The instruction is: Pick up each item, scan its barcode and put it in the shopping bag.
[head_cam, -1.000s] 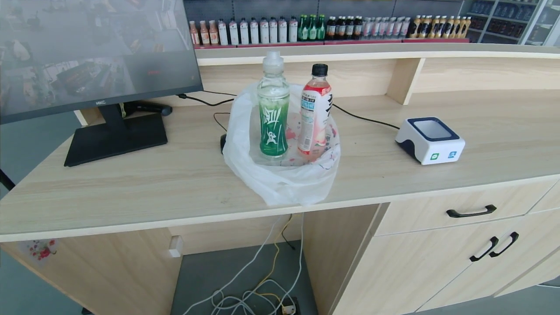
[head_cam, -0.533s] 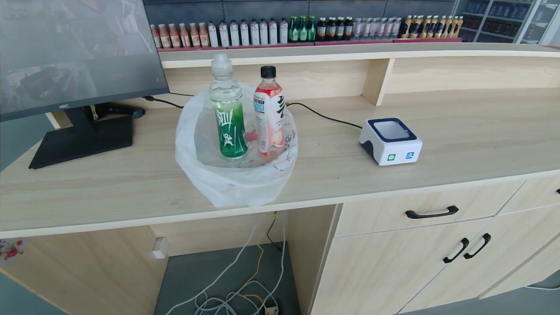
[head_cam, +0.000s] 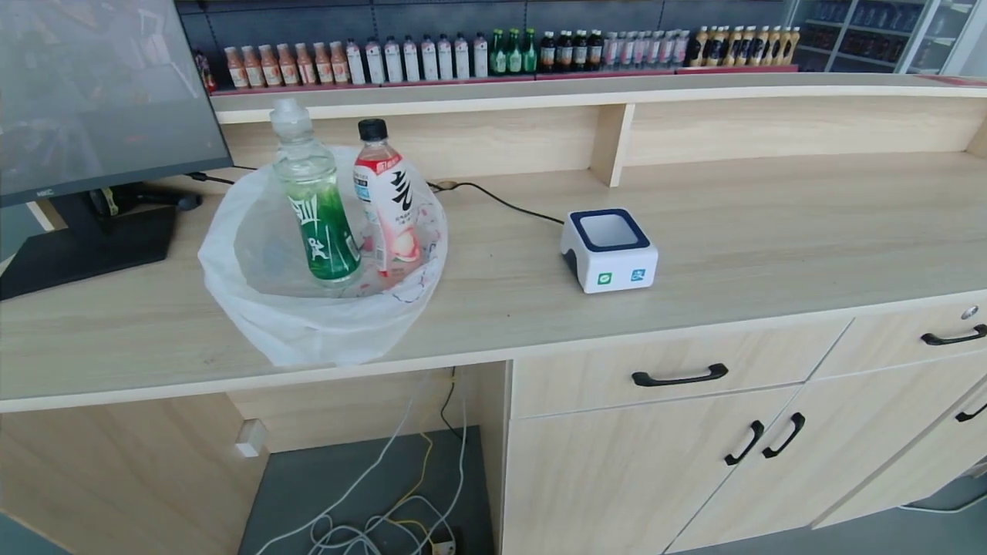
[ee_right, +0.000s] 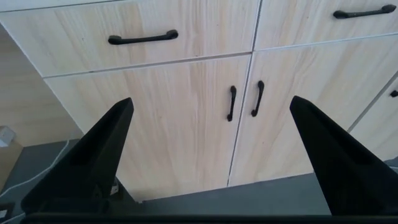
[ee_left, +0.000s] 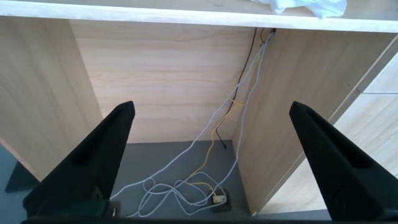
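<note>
A white plastic shopping bag (head_cam: pixel 308 324) sits open on the wooden counter (head_cam: pixel 732 231). Two bottles stand upright inside it: a green-labelled bottle (head_cam: pixel 312 208) with a clear cap and a pink-and-white bottle (head_cam: pixel 385 204) with a black cap. To their right on the counter is the white barcode scanner (head_cam: pixel 609 250) with a dark blue rim. My left gripper (ee_left: pixel 211 162) is open below counter height, facing the gap under the counter with its cables (ee_left: pixel 230 137). My right gripper (ee_right: pixel 211 162) is open too, low in front of the cabinet doors (ee_right: pixel 242 102).
A monitor (head_cam: pixel 92 92) on a black stand occupies the counter's left end, a handheld scanner (head_cam: pixel 146 199) behind it. A raised shelf (head_cam: pixel 617 92) runs along the counter's back, with rows of bottles beyond. Drawers (head_cam: pixel 678 376) and cabinet doors fill the front at right; cables (head_cam: pixel 385 493) hang underneath.
The whole head view has shifted: the camera swung to the right, so bag, bottles and scanner sit further left in the picture. The things themselves have not moved.
</note>
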